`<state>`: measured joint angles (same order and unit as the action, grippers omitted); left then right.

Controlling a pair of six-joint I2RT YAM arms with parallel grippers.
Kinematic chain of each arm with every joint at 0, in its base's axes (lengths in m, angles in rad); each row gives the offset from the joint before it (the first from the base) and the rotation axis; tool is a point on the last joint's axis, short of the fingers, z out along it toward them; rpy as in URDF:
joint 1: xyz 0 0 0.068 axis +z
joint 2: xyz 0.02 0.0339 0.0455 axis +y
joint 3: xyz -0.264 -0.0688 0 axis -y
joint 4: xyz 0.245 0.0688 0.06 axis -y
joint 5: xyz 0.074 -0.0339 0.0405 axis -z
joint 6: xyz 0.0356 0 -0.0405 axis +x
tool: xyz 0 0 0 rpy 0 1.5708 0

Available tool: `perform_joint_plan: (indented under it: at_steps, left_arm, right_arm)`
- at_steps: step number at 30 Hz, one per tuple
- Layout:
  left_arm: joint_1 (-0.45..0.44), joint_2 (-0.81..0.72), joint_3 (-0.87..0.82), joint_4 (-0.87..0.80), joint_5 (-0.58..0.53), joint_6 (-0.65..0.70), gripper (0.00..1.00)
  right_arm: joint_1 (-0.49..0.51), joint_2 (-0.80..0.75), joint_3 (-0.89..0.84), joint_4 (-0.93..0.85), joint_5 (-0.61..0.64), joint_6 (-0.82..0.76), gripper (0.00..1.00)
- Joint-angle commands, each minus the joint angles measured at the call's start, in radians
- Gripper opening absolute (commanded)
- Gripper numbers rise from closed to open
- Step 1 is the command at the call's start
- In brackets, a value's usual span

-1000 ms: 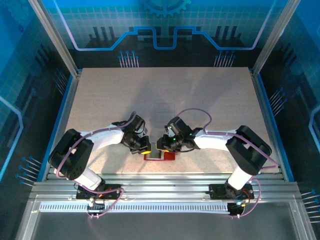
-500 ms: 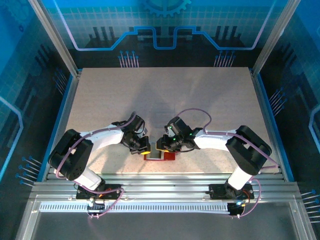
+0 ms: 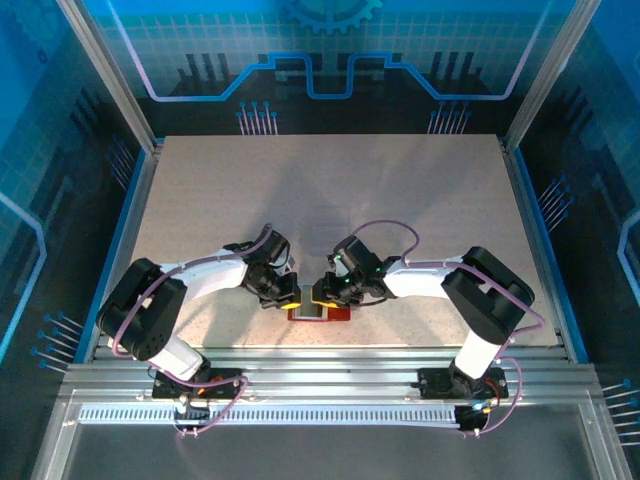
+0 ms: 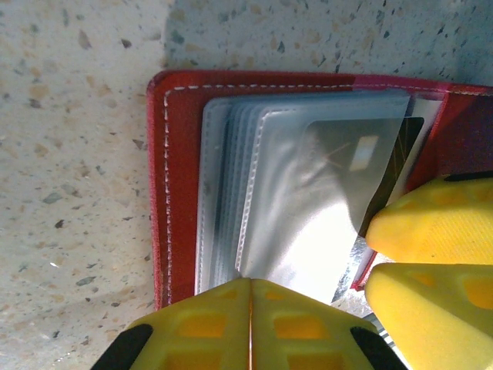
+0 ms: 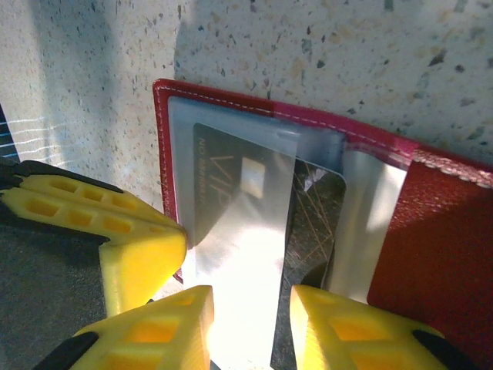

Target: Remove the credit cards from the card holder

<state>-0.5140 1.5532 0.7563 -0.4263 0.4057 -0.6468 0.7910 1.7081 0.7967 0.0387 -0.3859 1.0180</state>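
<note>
Card holder: red, lying open on the speckled desk near its front edge, between the two tools; pale clear sleeves fanned inside. Credit card: silvery, partly in a sleeve. Right tool: fingers somewhat apart, one at each long edge of that card; whether it grips, cannot tell. Left tool: fingers together, at the sleeves' edge.

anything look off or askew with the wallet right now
One silvery credit card lies within the open red card holder, one end between the fingers of the right gripper. That fits the task; nothing looks torn or spilled.
</note>
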Motion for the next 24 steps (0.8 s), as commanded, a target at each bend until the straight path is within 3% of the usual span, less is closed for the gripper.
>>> perform_joint_plan:
  at_steps: [1, 24]
  left_arm:
    - [0.006, 0.013, -0.006, -0.034, -0.016, 0.021, 0.08]
    - [0.005, -0.022, 0.055, -0.092, -0.024, 0.045, 0.08]
  right_arm:
    - [0.002, 0.005, 0.010, -0.023, 0.013, -0.003, 0.32]
    - [-0.009, -0.097, 0.005, -0.039, 0.032, -0.002, 0.32]
